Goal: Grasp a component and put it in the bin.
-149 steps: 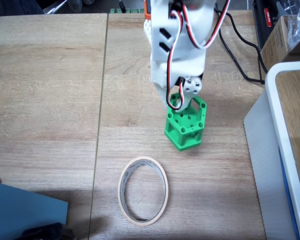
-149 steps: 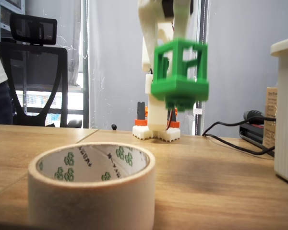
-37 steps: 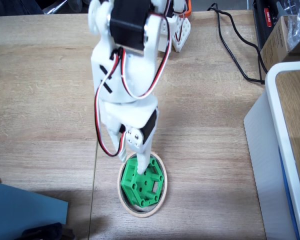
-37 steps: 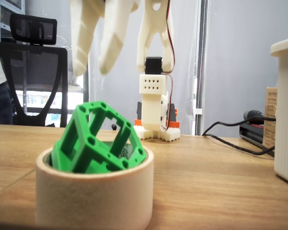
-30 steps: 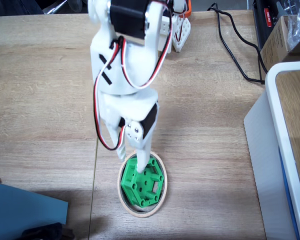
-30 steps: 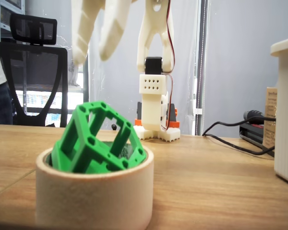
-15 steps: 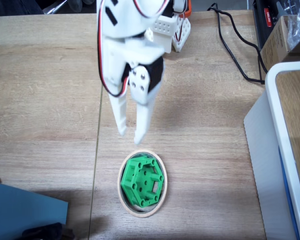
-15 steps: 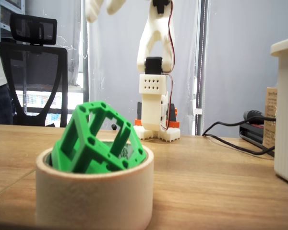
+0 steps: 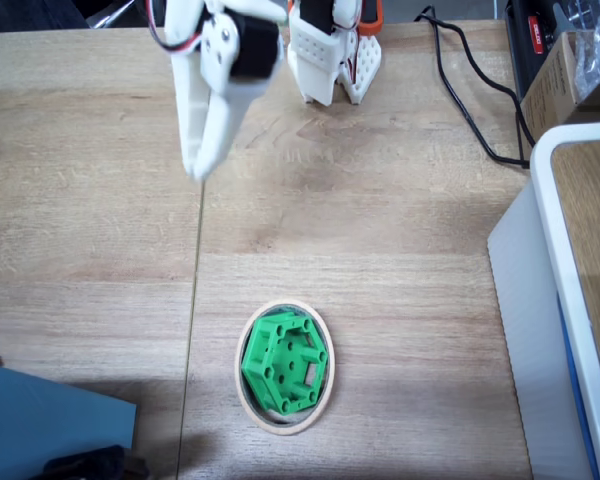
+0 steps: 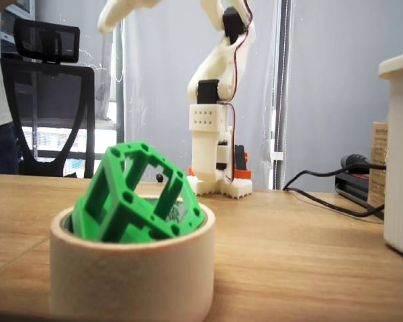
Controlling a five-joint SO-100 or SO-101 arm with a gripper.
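Note:
The green hexagonal component [image 9: 285,362] lies inside the beige ring that serves as the bin [image 9: 242,386], near the table's front edge. From the low fixed view the component [image 10: 138,194] sits tilted in the bin [image 10: 131,275], with much of its upper part poking above the rim. My white gripper [image 9: 194,170] hangs high over the table's back left, far from the bin, its fingers meeting at the tips with nothing between them. In the low fixed view the gripper [image 10: 106,25] is at the top left.
A large white container with a blue edge [image 9: 555,300] fills the right side. Black cables [image 9: 470,90] run at the back right beside the arm's base [image 9: 330,55]. A blue object [image 9: 40,420] lies at the front left corner.
The gripper has let go of the component and pulled up and back from the bin toward the rear left, and its fingers have come together. The component now lies tilted in the ring.

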